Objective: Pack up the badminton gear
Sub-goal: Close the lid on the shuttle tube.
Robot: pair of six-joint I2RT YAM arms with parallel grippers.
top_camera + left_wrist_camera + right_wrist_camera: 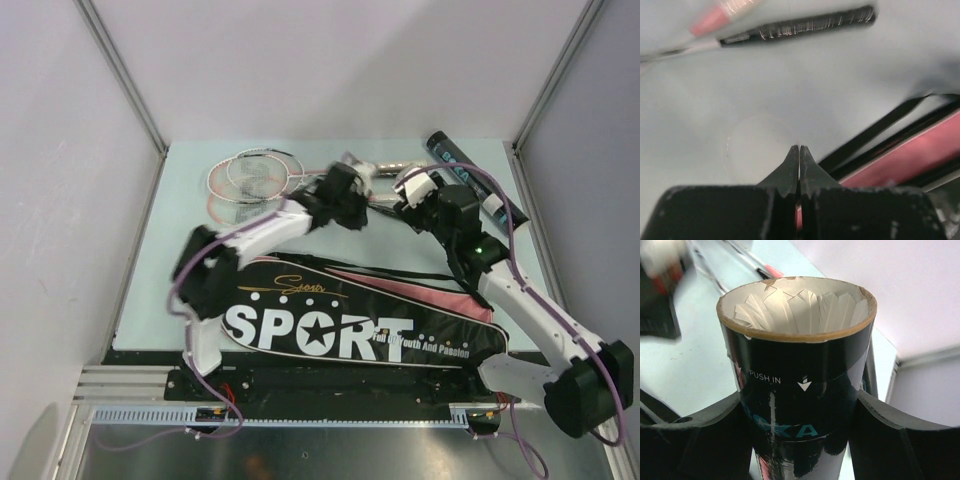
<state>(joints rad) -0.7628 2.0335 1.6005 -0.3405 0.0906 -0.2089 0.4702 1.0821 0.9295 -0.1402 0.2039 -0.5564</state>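
From above, the pale teal table (170, 250) has a black and pink bag (360, 325) printed SPORT lying across its near edge, in front of both arms. The rackets (250, 178) lie at the far left with their heads overlapping and their handles running right towards the middle. The left claw (352, 208) is over the table by those handles, too blurred here to tell how its jaws stand. The right claw (425, 195) is just to its right, gripping a dark tube (418, 185) whose white open end faces the left claw. A second tube (465, 175) lies along the far right of the table.

At the left wrist, the left claw (799, 162) is pressed together tip to tip with nothing between, over bare table. A racket's black handle (800, 24) lies ahead of it, well apart, beside a pink stretch of another racket. To the right are the bag's pink side (910, 160) and a black strap (875, 127).

At the right wrist, the right claw (800, 440) pinches the tube (800, 385) round its body, with a finger (695, 440) on each side. The mouth is open, and white shuttlecocks (800, 307) sit inside just below the rim. PUSH IN, an arrow and teal letters are printed on the wall.
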